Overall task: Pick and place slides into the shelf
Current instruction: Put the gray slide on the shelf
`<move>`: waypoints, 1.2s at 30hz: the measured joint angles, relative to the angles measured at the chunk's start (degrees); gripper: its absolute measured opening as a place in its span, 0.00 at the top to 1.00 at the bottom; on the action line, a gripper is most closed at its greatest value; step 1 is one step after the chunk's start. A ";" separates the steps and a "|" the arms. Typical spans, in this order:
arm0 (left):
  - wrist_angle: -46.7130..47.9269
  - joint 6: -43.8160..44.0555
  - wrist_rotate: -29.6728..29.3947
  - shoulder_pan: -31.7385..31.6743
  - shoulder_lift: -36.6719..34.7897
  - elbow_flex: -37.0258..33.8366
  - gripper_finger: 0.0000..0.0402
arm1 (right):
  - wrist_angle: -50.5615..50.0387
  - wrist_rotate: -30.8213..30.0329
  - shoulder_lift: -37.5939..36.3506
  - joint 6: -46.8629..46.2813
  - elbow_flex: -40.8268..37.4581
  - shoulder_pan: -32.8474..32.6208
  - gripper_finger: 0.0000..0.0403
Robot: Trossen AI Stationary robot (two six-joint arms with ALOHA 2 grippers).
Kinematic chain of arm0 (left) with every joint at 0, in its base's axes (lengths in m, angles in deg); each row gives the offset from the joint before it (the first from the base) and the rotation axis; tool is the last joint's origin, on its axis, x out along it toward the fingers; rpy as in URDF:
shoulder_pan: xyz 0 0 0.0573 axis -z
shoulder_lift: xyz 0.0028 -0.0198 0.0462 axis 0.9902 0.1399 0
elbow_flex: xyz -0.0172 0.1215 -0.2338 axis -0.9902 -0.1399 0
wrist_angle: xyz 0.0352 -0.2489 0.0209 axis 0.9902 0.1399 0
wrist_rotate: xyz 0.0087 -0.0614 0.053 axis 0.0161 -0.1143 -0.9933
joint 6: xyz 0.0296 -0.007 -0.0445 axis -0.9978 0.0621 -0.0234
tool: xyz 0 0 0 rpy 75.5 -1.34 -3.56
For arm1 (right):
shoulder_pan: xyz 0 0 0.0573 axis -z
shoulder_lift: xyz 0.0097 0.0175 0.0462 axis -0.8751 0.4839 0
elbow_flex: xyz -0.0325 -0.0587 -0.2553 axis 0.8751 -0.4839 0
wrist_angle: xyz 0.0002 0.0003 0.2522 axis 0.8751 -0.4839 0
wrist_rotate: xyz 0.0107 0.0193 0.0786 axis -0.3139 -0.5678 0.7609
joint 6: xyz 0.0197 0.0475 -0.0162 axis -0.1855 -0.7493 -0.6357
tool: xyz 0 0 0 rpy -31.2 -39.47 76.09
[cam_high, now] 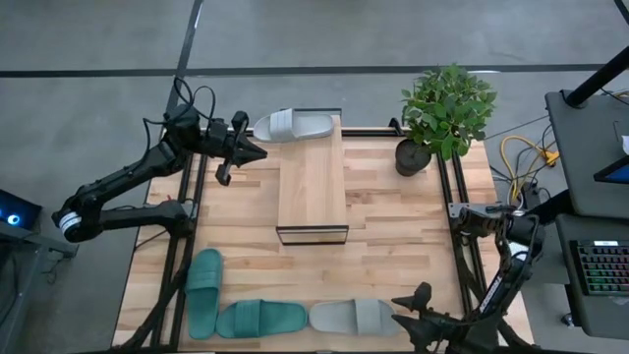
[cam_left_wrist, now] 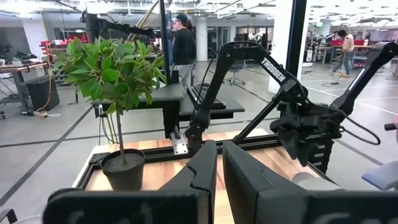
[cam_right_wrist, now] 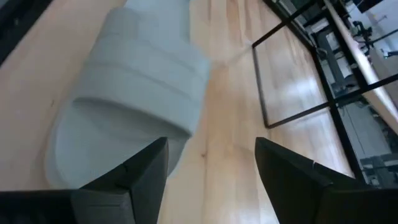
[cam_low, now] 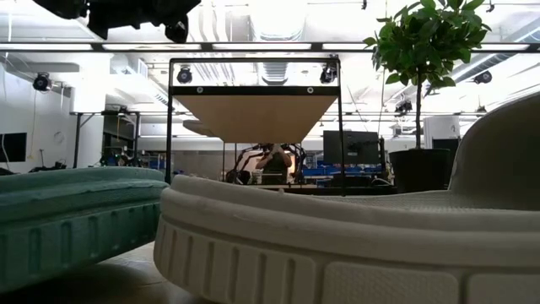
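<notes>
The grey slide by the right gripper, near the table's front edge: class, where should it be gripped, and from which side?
Probably the wide strap of the grey slide, taken from above: it arches clear of the flat sole. The right gripper is open beside it.

The left gripper [cam_left_wrist: 219, 163] has its two dark fingers [cam_left_wrist: 200, 169] almost together, a thin gap between them. At ten o'clock from them stands a potted plant [cam_left_wrist: 115, 93] on the wood tabletop [cam_left_wrist: 163, 173]; at two o'clock hangs the right arm [cam_left_wrist: 283, 99].
</notes>
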 joint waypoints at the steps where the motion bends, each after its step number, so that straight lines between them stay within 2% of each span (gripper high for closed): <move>1: 0.04 0.01 0.00 0.00 0.00 -0.05 0.97 | 0.02 0.00 0.84 0.00 0.00 0.24 0.43; 7: -0.02 0.00 -0.02 0.00 0.00 -0.06 0.97 | 0.11 -0.01 4.66 0.04 0.56 1.63 0.43; 16: -0.02 0.09 -0.98 -0.02 0.00 -0.06 0.97 | 4.41 -0.15 4.94 1.33 0.68 2.94 0.43; 30: 0.20 0.09 -0.92 0.00 0.00 -0.17 0.97 | 13.46 0.07 4.94 14.43 0.63 5.90 0.43; 36: 0.53 0.09 -0.90 0.00 0.00 -0.27 0.97 | 13.72 0.07 4.91 18.61 0.44 6.20 0.49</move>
